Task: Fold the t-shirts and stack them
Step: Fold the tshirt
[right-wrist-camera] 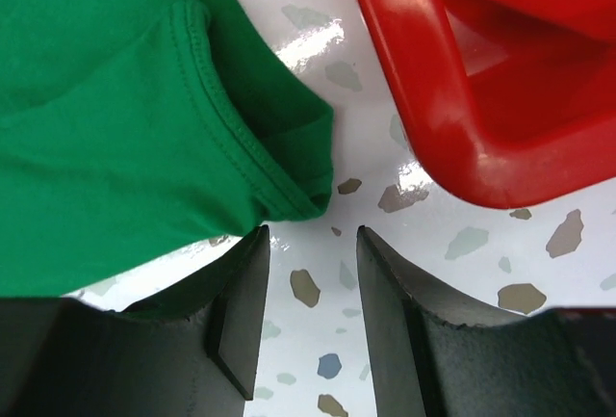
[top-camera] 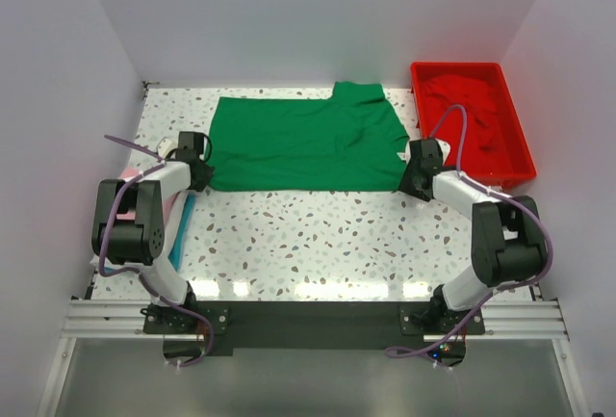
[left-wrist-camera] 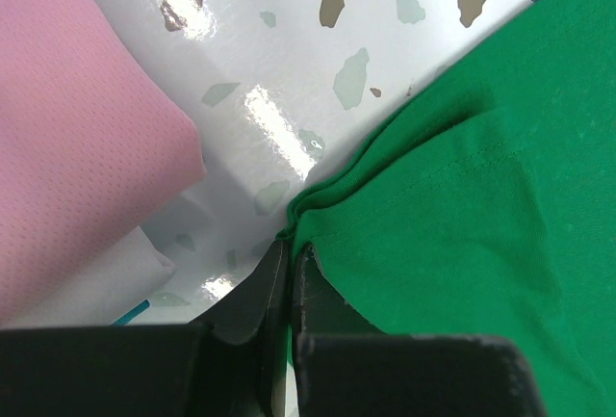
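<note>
Green t-shirt (top-camera: 306,143) lies spread flat across the far half of the table (top-camera: 318,234), its near hem running from one gripper to the other. At the table's far right corner sits the red tray (top-camera: 452,65). It is just beside the shirt's right sleeve, with a strip of bare table between them. Inside the tray lies the rumpled red t-shirt (top-camera: 472,109).

The overhead view shows the whole layout, but both arms hide their own fingertips there. The left wrist view shows the left gripper (left-wrist-camera: 291,258) with its fingers pressed together, clamped on the green t-shirt's edge at its near left corner. The cloth puckers into small folds just above the tips. That view also shows the pink t-shirt (left-wrist-camera: 77,128), folded at the table's left edge and resting on something white (left-wrist-camera: 96,287). It is near the pinched corner but apart from it. From above, the left arm covers most of the pink cloth.

The right wrist view shows the right gripper (right-wrist-camera: 313,244) with its fingers apart and only speckled table between them. The green shirt's near right corner lies right at the tip of one finger, ungripped. The tray's rounded corner is near the other finger.
</note>
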`<action>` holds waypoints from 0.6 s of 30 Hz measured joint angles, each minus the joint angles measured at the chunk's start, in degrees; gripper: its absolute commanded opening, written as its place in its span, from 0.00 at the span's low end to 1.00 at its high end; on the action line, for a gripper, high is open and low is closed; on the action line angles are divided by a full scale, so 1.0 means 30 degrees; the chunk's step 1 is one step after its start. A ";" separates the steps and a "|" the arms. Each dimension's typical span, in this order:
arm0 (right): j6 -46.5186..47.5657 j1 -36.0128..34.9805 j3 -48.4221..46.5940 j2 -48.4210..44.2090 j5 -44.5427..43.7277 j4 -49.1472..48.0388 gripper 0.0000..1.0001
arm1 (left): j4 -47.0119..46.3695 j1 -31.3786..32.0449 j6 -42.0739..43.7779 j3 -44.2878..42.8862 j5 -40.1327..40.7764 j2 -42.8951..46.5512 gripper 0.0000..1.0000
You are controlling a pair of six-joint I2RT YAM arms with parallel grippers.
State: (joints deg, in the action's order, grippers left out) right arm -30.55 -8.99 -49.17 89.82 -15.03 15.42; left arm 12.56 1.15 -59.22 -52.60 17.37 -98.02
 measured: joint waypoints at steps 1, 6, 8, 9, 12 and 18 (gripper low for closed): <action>-0.0022 0.0000 0.0000 0.0160 -0.0124 -0.0095 0.45 | 0.0000 0.0000 0.0007 0.0000 -0.0007 0.0000 0.00; -0.0095 0.0000 -0.0087 0.0976 -0.0357 -0.0430 0.43 | 0.0000 0.0000 0.0058 0.0000 -0.0007 0.0000 0.00; -0.0124 0.0000 -0.0197 0.1319 -0.0459 -0.0554 0.40 | 0.0000 0.0000 0.0073 0.0000 -0.0007 0.0000 0.00; -0.0117 0.0000 -0.0270 0.1421 -0.0583 -0.0583 0.36 | 0.0000 0.0000 0.0080 0.0000 -0.0007 0.0000 0.00; -0.0117 0.0000 -0.0648 0.1581 -0.0692 -0.0692 0.29 | 0.0000 0.0000 0.0080 0.0000 -0.0015 0.0000 0.00; -0.0087 -0.0007 -0.2251 0.1858 -0.0838 -0.0357 0.02 | 0.0000 -0.0007 0.0080 0.0000 -0.0015 0.0000 0.00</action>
State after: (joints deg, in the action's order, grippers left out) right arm -30.81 -9.02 -55.92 95.39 -17.54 14.35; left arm 12.56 1.13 -58.98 -52.60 17.32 -98.02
